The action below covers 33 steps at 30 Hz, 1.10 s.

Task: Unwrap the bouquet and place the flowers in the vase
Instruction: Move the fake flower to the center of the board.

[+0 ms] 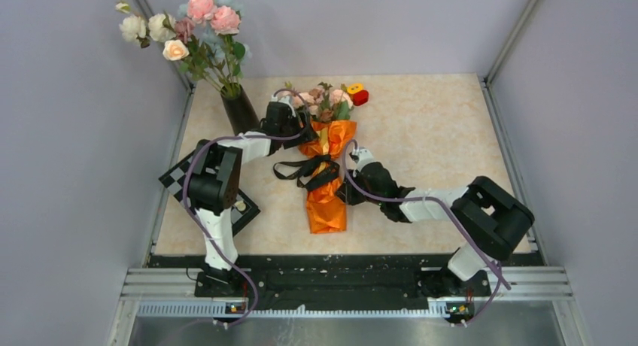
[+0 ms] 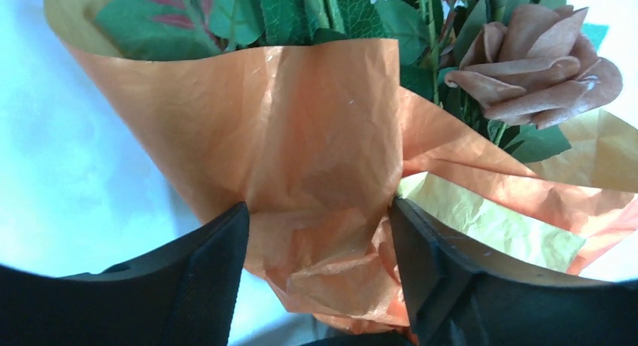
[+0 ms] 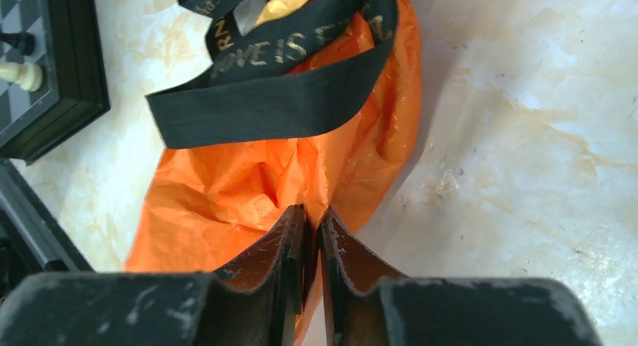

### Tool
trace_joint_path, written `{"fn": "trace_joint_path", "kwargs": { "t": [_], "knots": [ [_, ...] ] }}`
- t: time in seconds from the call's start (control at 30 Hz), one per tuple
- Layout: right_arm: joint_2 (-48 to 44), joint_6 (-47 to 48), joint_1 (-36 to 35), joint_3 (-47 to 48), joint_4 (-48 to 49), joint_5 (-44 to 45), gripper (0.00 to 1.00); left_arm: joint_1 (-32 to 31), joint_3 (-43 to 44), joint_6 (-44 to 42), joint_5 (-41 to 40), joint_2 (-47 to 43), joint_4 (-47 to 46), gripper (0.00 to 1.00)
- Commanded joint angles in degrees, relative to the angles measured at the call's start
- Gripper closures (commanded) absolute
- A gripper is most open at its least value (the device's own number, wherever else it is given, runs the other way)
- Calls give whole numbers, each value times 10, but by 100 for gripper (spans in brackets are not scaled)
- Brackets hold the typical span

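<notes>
Top: bouquet (image 1: pixel 329 203) lies flat mid-bench (image 1: pixel 436 150), heads toward the back; vase (image 1: pixel 241 113) at back left.
Left wrist: left gripper (image 2: pixel 320 210) released, fingers apart either side of the orange paper (image 2: pixel 301 120), flowers (image 2: pixel 538 64) just beyond.
Right wrist: right gripper (image 3: pixel 312 218) clenched on the bouquet's narrow end, below the black ribbon (image 3: pixel 286 98).

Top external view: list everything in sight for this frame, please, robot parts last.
bouquet: one, orange paper cone, lying at table centre
flowers: several, pink and peach, at the cone's far end
ribbon: one, black, draped across the cone's middle
vase: one, black, far left, holding a white-and-pink bunch
small pieces: two, yellow and red, beside the flowers
chessboard: one, black-and-white, left edge
table: one, beige marbled
left gripper: one, black, open around the cone's upper paper
right gripper: one, black, pinching the cone's lower paper
</notes>
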State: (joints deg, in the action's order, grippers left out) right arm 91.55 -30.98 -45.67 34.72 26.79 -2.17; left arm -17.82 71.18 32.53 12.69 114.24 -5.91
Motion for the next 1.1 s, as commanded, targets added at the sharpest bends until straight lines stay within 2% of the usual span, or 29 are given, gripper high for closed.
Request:
{"fn": "trace_joint_path", "kwargs": {
  "t": [0.0, 0.07, 0.1, 0.13, 0.27, 0.43, 0.57, 0.67, 0.83, 1.07],
  "knots": [
    [-79, 37, 2, 1, -21, -28, 78, 1, 17, -47, 12, -67, 53, 22],
    [-117, 53, 2, 0, -52, -24, 62, 0, 10, -64, 7, -98, 83, 13],
    [-138, 63, 2, -1, -74, -23, 54, 0, 7, -74, 5, -116, 95, 3],
    [-157, 70, 2, -3, -94, -19, 49, 0, 4, -89, 5, -132, 109, 2],
    [-240, 85, 2, -13, -177, 2, 40, 0, 22, -130, 4, -187, 196, 1],
    [-310, 54, 2, -18, -229, -12, 30, 2, 27, -146, 53, -240, 272, 1],
    [-295, -21, 0, -20, -224, -65, 30, 5, 65, -146, 113, -258, 345, 1],
    [-278, -57, -29, -25, -185, -58, 32, 5, 74, -158, 143, -273, 378, 1],
    [-217, -117, -82, -18, -117, -28, 34, 11, 36, -190, 94, -322, 388, 1],
    [-128, -161, -91, 15, -62, 42, 39, 12, -31, -219, -59, -387, 371, 1]
  ]
}}
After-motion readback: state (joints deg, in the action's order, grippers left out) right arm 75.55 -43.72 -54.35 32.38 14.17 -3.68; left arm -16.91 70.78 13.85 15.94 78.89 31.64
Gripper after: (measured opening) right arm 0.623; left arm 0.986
